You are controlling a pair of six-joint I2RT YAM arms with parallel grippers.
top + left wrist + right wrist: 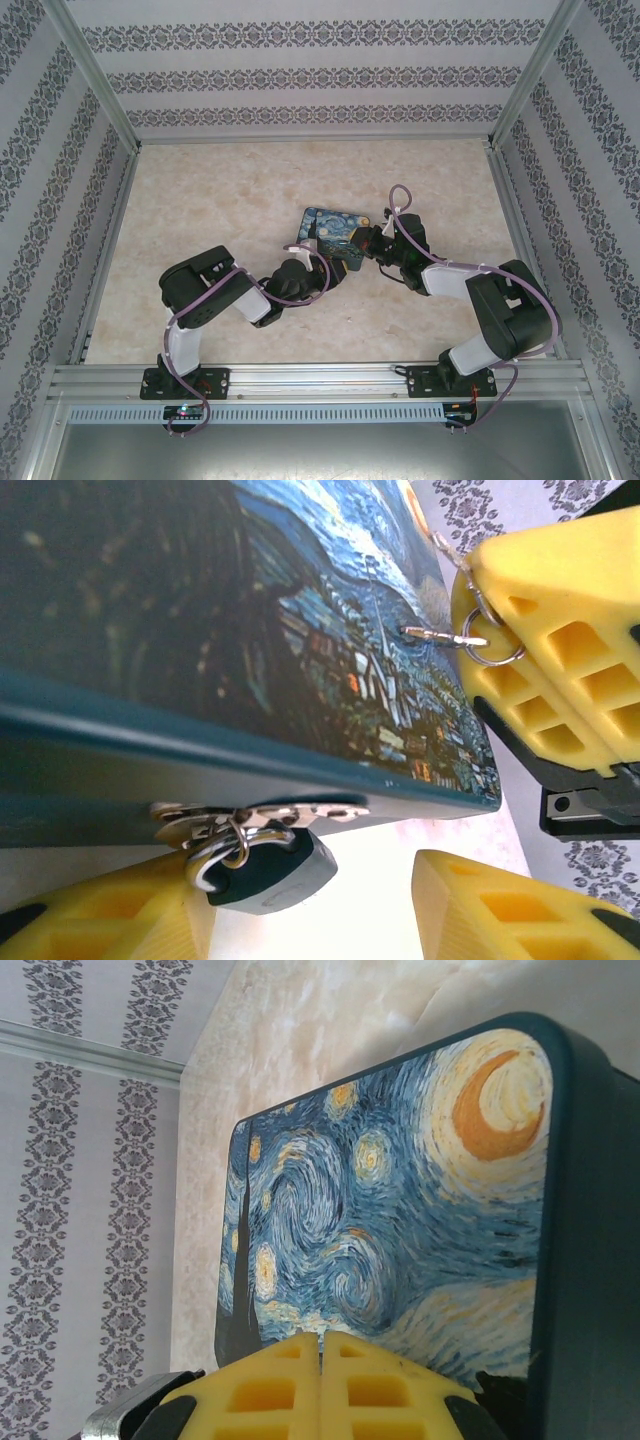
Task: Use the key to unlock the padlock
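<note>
The small blue-teal padlock (268,868) hangs by its silvery shackle from the metal hasp (250,818) on the front edge of the painting-print box (335,232). My left gripper (312,892) is open. One of its yellow fingers (100,920) touches the padlock's side and the other stands apart to the right. In the left wrist view my right gripper (478,605) is over the box lid (300,630), shut, with the thin key (436,635) and its ring (492,646) sticking out of its tips. Its pads (345,1380) are pressed together in the right wrist view.
The box lies mid-table between both arms on the marbled tabletop (200,210). Patterned walls and aluminium frame rails (100,90) close in the left, right and far sides. The box lid (400,1190) lies just beyond my right fingers.
</note>
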